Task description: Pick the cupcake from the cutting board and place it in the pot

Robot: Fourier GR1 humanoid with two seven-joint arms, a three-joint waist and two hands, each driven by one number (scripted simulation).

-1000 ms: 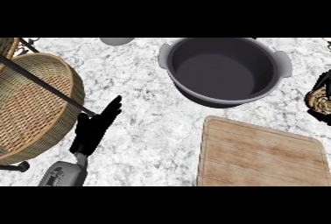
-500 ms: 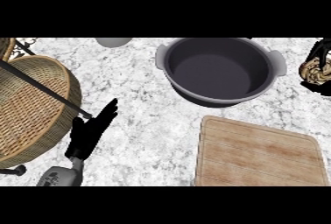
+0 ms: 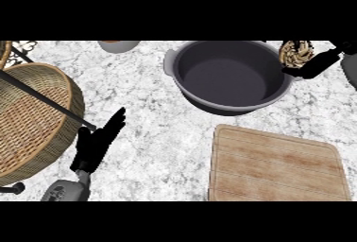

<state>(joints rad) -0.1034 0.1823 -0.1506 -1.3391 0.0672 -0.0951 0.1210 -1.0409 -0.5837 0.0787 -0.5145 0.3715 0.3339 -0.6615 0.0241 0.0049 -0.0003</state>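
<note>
1. From my station I locate the cupcake [image 3: 295, 52] at the top right of the head view, off the cutting board, just beside the pot's right rim and raised near the view's upper edge. Its swirled cream-and-brown top is the part that shows.

2. The right hand [image 3: 315, 65] has its dark fingers against the cupcake's right side. I read it as grasping the cupcake, though the hand is partly cut off by the right edge.

3. The pot [image 3: 233, 75] is dark grey, round, with a pale rim and a small handle on its left side. It stands on the counter at upper centre. I see only its bare floor inside.

4. The cutting board [image 3: 275, 165] is pale wood with rounded corners, lying flat below the pot at lower right. Nothing rests on its surface.

5. The left hand [image 3: 97, 144] shows at lower left, fingers straight and released, pointing up and to the right, holding nothing. Its grey forearm [image 3: 66, 190] enters from the lower edge.

6. A woven basket [image 3: 35, 123] with a dark handle bar fills the left side, just beside the left hand.

7. The counter [image 3: 153, 137] is white-grey marble. A pale object [image 3: 118, 45] sits at the top edge; I cannot identify it.
</note>
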